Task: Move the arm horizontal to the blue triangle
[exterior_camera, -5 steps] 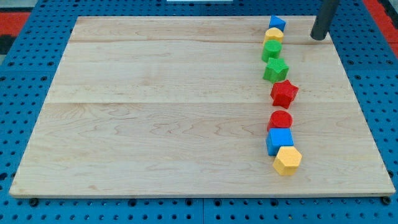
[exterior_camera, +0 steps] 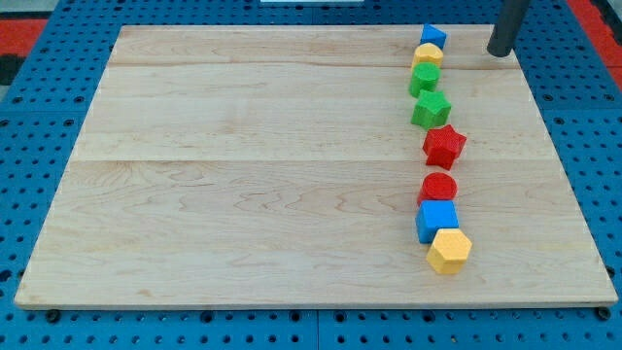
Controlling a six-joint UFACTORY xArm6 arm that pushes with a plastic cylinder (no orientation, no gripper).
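The blue triangle (exterior_camera: 432, 36) lies at the view's top right, at the head of a column of blocks on the wooden board (exterior_camera: 243, 165). My tip (exterior_camera: 500, 52) rests on the board to the right of the blue triangle, apart from it and slightly lower in the view. Below the triangle sit a yellow block (exterior_camera: 427, 55), a green block (exterior_camera: 424, 79), a green star (exterior_camera: 431, 109), a red star (exterior_camera: 444, 146), a red cylinder (exterior_camera: 438, 187), a blue cube (exterior_camera: 437, 221) and a yellow hexagon (exterior_camera: 449, 251).
The board lies on a blue pegboard table (exterior_camera: 39, 126). A red area (exterior_camera: 595, 24) shows at the view's top right corner, and another at the top left.
My tip has moved slightly toward the view's top. The blocks have not moved.
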